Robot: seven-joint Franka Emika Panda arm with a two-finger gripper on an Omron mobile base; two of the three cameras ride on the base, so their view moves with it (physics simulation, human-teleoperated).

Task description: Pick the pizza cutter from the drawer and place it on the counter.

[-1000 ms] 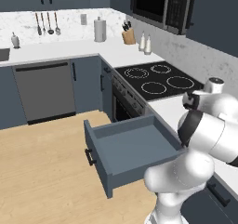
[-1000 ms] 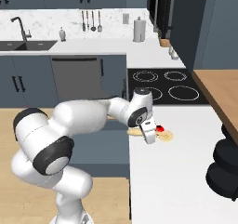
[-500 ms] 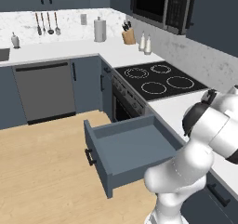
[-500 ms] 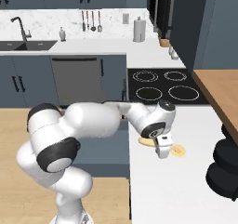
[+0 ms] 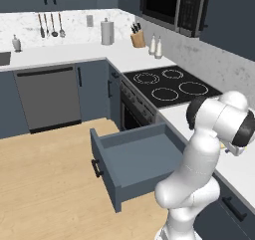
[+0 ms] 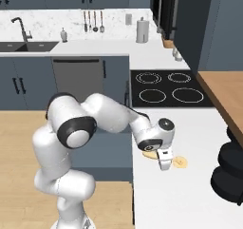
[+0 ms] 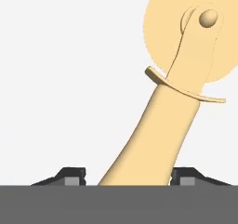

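Right base view: arm bent low over the counter (image 6: 190, 195), end effector (image 6: 164, 165) pointing down, pinching the pizza cutter (image 6: 176, 162) handle

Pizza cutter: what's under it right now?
The white counter lies under the pizza cutter, whose disc rests beside the gripper. The handle's middle is covered between the fingers.

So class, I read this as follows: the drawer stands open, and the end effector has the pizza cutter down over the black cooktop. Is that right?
Not quite. The drawer is open, but the pizza cutter is down over the white counter, in front of the cooktop, not over it. The right base view shows this; the hand view shows white surface behind the cutter, with the end effector at its handle.
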